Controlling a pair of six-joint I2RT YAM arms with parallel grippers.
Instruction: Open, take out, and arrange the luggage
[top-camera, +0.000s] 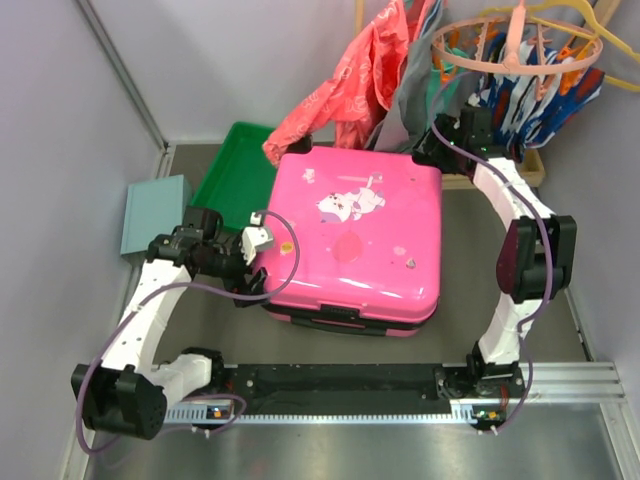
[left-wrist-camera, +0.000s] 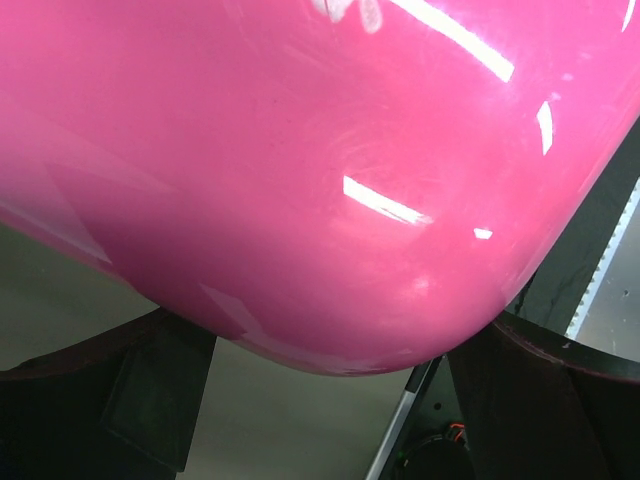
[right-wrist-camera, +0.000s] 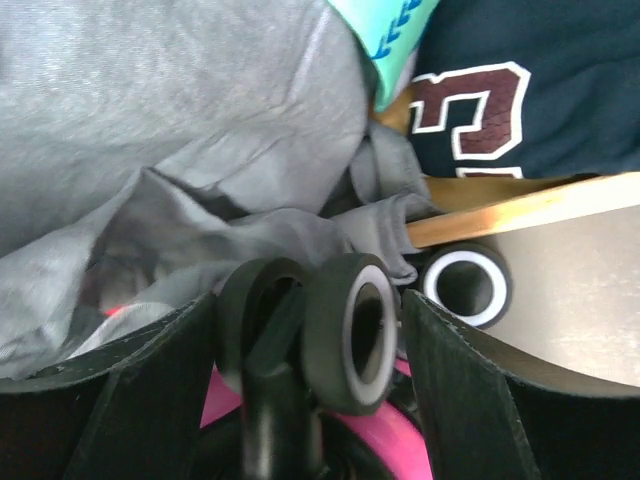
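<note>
A flat pale-teal box (top-camera: 155, 212) is lying at nine o'clock from the suitcase (top-camera: 355, 235), and a shiny green plastic tray (top-camera: 232, 165) is sitting at ten o'clock. The left claw (top-camera: 262, 248) is sitting at the suitcase's eight o'clock side, holding its dark fingers (left-wrist-camera: 150, 390) wide apart with the smooth round corner between them. The suitcase is lying flat and shut mid-table, hot pink, hard and glossy, with white cartoon stickers and black trim. The right claw (top-camera: 432, 150) is hanging at its one o'clock corner, fingers apart around a round black wheel (right-wrist-camera: 355, 330). Soft grey cloth (right-wrist-camera: 160, 120) is bunching behind it.
</note>
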